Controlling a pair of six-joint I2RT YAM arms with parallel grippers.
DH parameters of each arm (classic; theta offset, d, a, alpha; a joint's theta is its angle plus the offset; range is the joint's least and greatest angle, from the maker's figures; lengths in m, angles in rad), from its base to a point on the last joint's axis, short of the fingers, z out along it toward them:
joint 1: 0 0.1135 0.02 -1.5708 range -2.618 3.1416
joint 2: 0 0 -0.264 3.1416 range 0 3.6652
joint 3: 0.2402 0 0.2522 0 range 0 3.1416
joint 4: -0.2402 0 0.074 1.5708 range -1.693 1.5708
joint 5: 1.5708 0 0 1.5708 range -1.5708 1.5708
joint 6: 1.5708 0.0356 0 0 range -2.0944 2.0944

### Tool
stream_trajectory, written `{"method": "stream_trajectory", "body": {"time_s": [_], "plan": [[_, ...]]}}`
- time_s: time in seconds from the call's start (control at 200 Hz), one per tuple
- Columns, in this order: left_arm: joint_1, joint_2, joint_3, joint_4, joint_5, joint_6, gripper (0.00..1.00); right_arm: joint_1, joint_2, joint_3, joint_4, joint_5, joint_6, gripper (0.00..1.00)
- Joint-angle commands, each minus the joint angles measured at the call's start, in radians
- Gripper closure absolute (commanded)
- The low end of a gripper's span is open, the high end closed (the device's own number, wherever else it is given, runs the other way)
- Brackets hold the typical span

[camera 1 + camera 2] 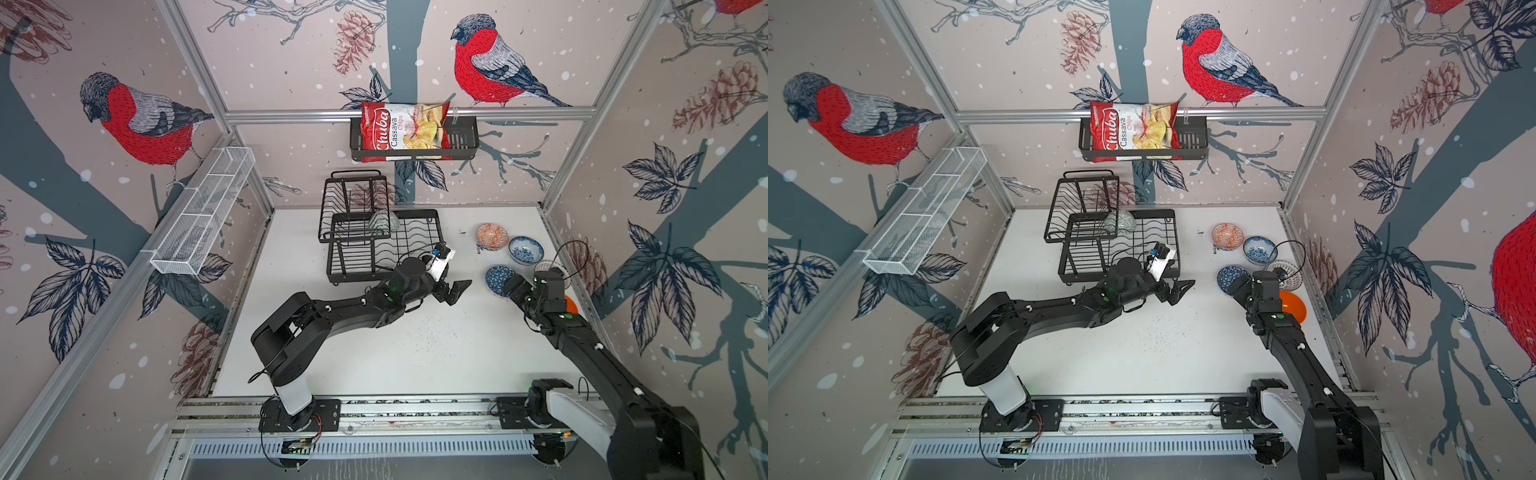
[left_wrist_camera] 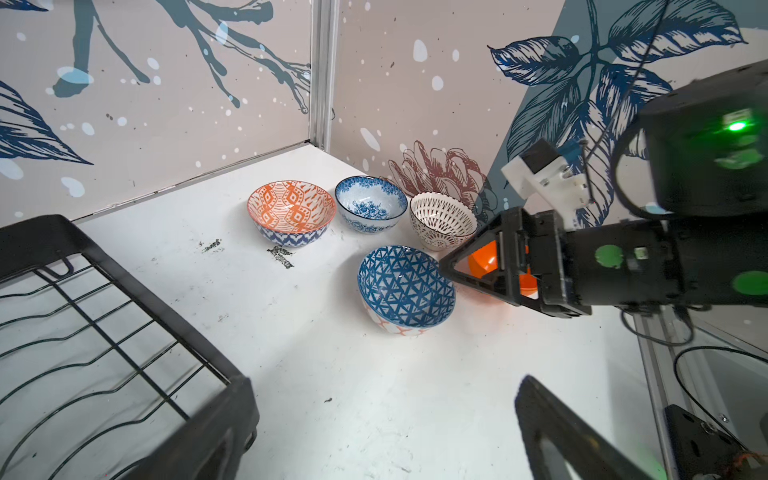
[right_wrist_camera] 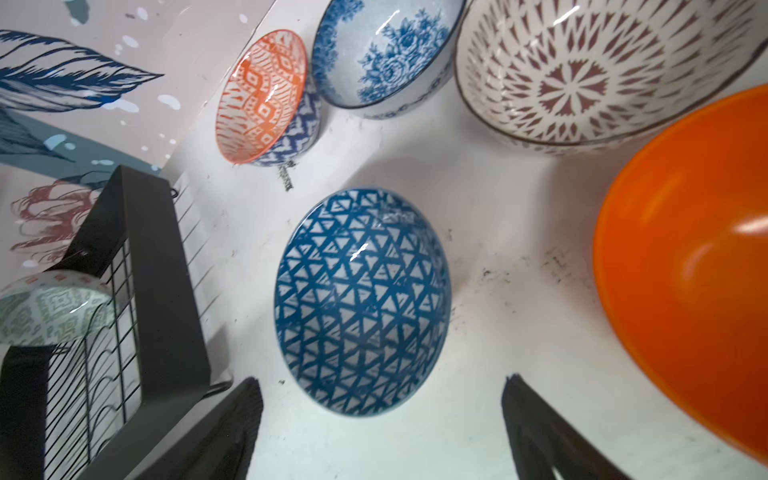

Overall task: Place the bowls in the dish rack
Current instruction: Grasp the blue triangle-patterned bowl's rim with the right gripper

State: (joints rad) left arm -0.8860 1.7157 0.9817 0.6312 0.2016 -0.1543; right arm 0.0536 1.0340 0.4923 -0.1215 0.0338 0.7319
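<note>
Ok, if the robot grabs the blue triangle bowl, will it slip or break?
The blue triangle bowl looks glazed and shiny, so it is probably stiff but slippery. It seems ceramic, so likely heavyish and could chip if dropped. Sitting upright on the table, it would probably slide, not roll.

Bright, even light is falling from above, laying soft shadows on the tabletop (image 1: 415,353); glare is glinting off the orange bowl (image 3: 685,266), and the dish rack's (image 2: 224,415) near corner is blurring.
</note>
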Motion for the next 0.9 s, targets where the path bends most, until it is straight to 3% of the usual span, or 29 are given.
{"method": "stream_trajectory", "body": {"time_s": [0.0, 0.265, 0.695, 0.895], "plan": [[0.0, -0.016, -0.008, 0.021, -0.011, 0.028, 0.02, -0.035, 0.068, 0.038, 0.034, -0.052, -0.049, 0.17], [0.0, -0.005, 0.008, -0.006, -0.013, 0.034, 0.02, -0.054, 0.201, 0.056, 0.092, -0.095, -0.085, 0.36], [0.003, -0.023, -0.002, -0.062, -0.041, 0.044, 0.02, -0.054, 0.298, 0.058, 0.118, -0.08, -0.139, 0.5], [0.007, -0.037, -0.022, -0.093, -0.056, 0.058, 0.02, -0.046, 0.315, 0.052, 0.134, -0.085, -0.158, 0.69]]}}
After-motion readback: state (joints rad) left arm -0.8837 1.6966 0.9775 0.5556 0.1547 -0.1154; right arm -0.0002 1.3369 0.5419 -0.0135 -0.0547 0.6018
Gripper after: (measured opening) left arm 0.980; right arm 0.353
